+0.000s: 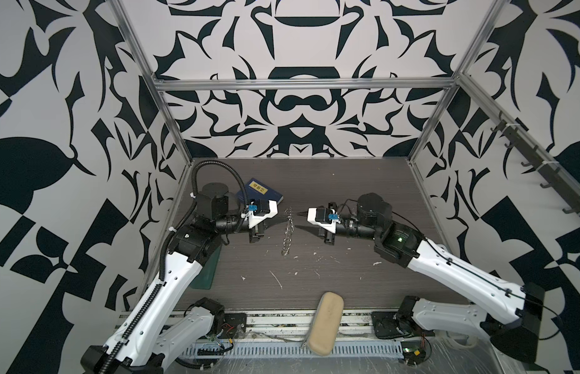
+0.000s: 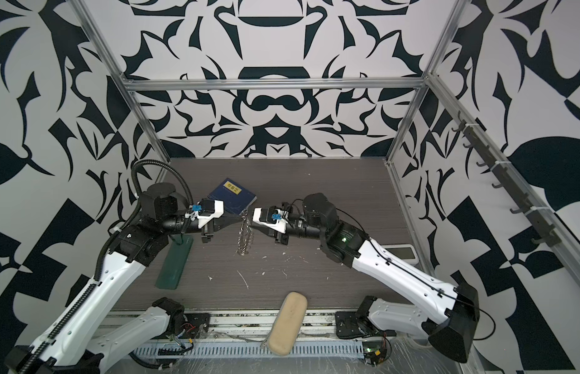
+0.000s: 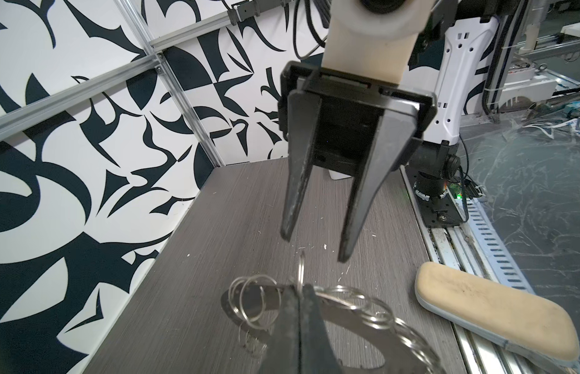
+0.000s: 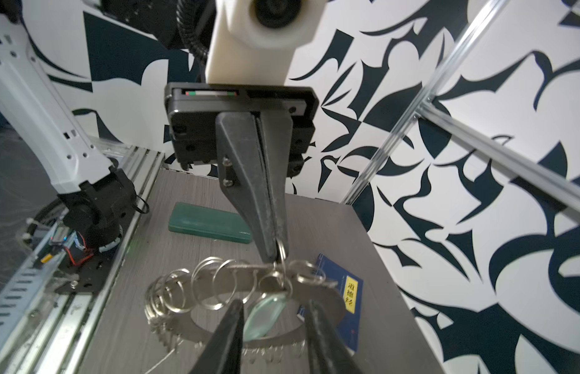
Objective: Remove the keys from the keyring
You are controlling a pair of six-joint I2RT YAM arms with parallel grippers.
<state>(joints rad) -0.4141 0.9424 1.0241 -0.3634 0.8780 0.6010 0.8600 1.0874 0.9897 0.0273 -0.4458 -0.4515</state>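
Your left gripper (image 4: 271,254) clamps one split ring (image 4: 281,247), your right gripper (image 3: 314,248) stands open just short of the keys (image 4: 264,314): the keyring (image 3: 350,336) may swivel and slip.

Keyring (image 1: 288,236) upright at the centre of the surface (image 1: 346,194); book (image 1: 259,191) at eleven o'clock behind it, flat case (image 2: 173,262) at eight, pouch (image 1: 325,323) at six, overhanging the front.

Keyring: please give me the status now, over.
Left claw shut on keyring, held up on edge. Right claw open, short of it, empty. Key with mint tag hangs on ring. Blue book behind, not blocking.
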